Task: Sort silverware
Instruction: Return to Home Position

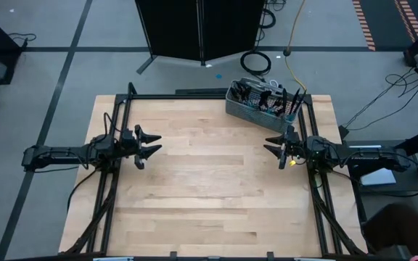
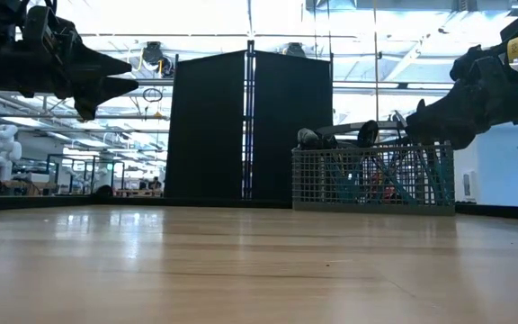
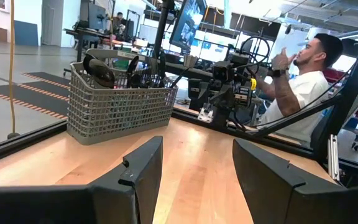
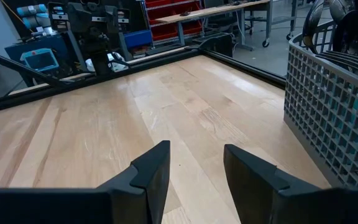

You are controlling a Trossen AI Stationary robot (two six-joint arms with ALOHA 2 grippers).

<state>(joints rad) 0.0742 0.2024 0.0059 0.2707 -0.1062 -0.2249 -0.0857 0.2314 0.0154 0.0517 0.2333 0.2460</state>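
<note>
A grey wire-mesh basket (image 1: pixel 261 102) stands on the wooden table at its far right. The silverware (image 1: pixel 271 96) stands upright inside it, dark heads up, with light-blue handles showing through the mesh (image 2: pixel 394 180). My left gripper (image 1: pixel 151 143) hovers open above the table near the left edge, pointing level toward the right. My right gripper (image 1: pixel 273 146) hovers open near the right edge, just in front of the basket, pointing toward the left. Nothing is between either pair of fingers.
A black frame rail (image 1: pixel 216 95) runs around the wooden table (image 1: pixel 209 196). A dark panel (image 2: pixel 250 126) stands beyond the far edge. A person (image 3: pixel 297 81) sits beyond the table's right side, behind the right arm.
</note>
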